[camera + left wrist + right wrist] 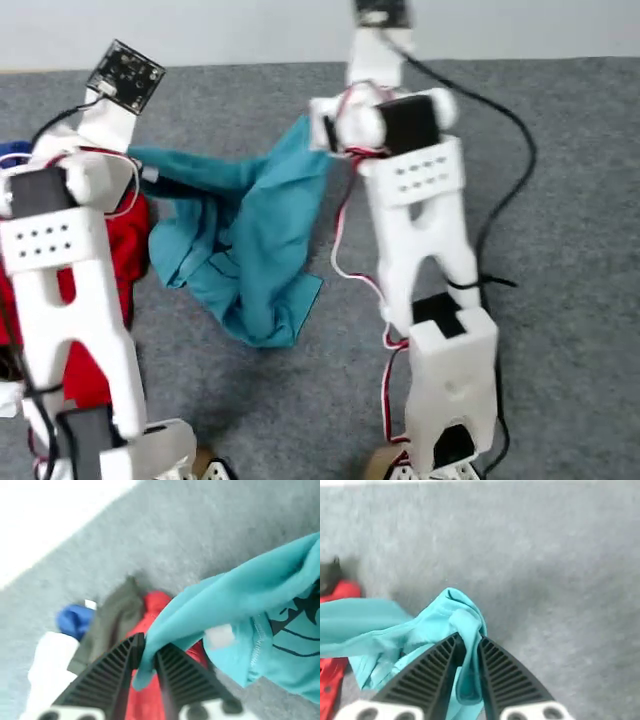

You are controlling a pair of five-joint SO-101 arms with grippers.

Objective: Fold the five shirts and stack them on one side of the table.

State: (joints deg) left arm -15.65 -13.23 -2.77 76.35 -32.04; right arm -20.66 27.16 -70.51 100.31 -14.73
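Now left fingers (116,669) and right fingers (433,672) clamp the teal shirt (250,230), label (220,636) unreadable.

Teal shirt (250,230) of matt cloth, left claw (148,645) of ribbed black plastic, table (560,300) of rough grey felt

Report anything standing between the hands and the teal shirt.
Nothing does. The left hand and the right hand are each shut on a bunched edge of the teal shirt, which hangs between them, next to the red shirt.
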